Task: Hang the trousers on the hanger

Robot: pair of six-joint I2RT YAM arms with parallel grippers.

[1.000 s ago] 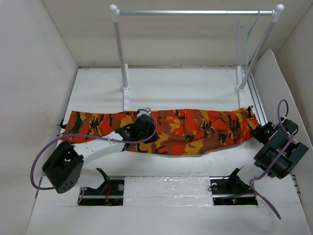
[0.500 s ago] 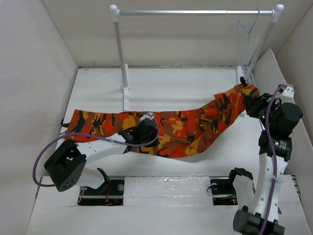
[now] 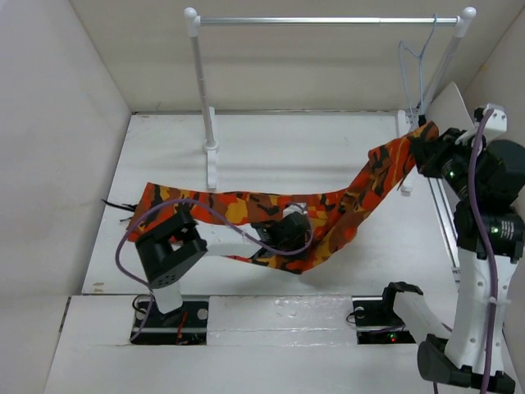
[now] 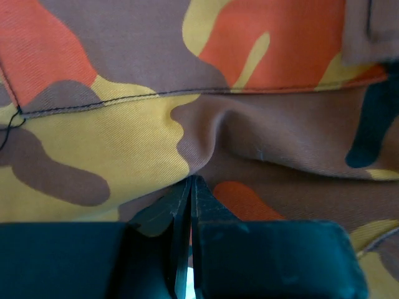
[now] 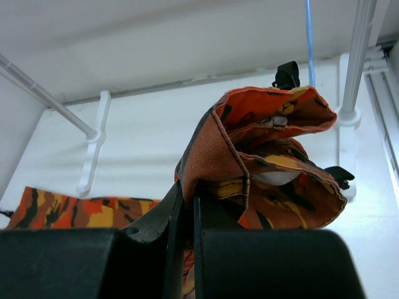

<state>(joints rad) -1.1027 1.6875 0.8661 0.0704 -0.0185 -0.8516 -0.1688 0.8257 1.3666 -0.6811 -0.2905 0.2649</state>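
Note:
The camouflage trousers lie across the table, and their right end rises up to my right gripper. That gripper is shut on a hem fold of the trousers and holds it in the air just below the hanger. The thin blue-grey wire hanger hangs at the right end of the rail, and its wire shows above the cloth. My left gripper is shut on a fold in the middle of the trousers; its jaws are pinched together with cloth between them.
The white-posted rail with a silver crossbar stands at the back, with its left post and right post on white feet. White walls close in the left, right and back. The right post's foot is close behind the raised cloth.
My right arm has lifted the trousers' right end off the table and carried it back towards the hanger. My left gripper has slid right with the middle of the trousers, dragging the left end along.

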